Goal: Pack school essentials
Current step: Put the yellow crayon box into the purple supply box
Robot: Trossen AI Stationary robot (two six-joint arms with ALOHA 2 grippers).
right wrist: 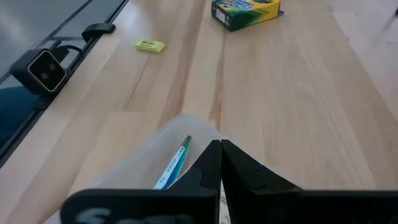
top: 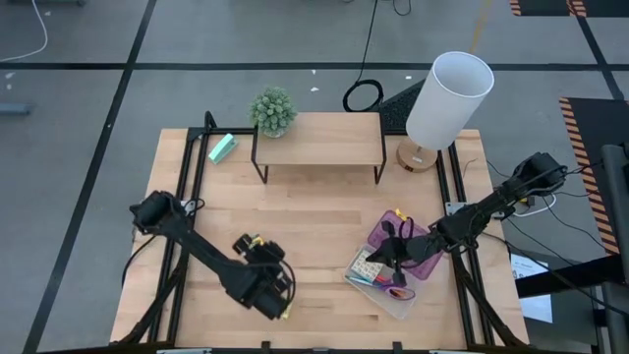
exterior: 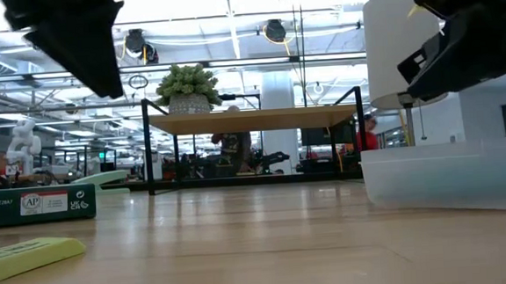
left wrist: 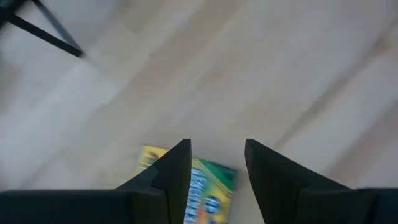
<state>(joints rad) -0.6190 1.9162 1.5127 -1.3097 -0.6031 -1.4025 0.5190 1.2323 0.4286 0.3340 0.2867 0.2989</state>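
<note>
The left tool (left wrist: 216,163) hovered open over the crayon box (left wrist: 208,186), a light, stiff carton best pinched across its narrow sides; the right tool (right wrist: 221,155) was clenched empty.

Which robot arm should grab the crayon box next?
Probably the left. The left gripper hangs open right above the crayon box, while the right gripper is shut, over the clear box.

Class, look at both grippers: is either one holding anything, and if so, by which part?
Neither holds anything. The left gripper is open above the crayon box, not gripping it. The right gripper is shut and empty over the clear box.
</note>
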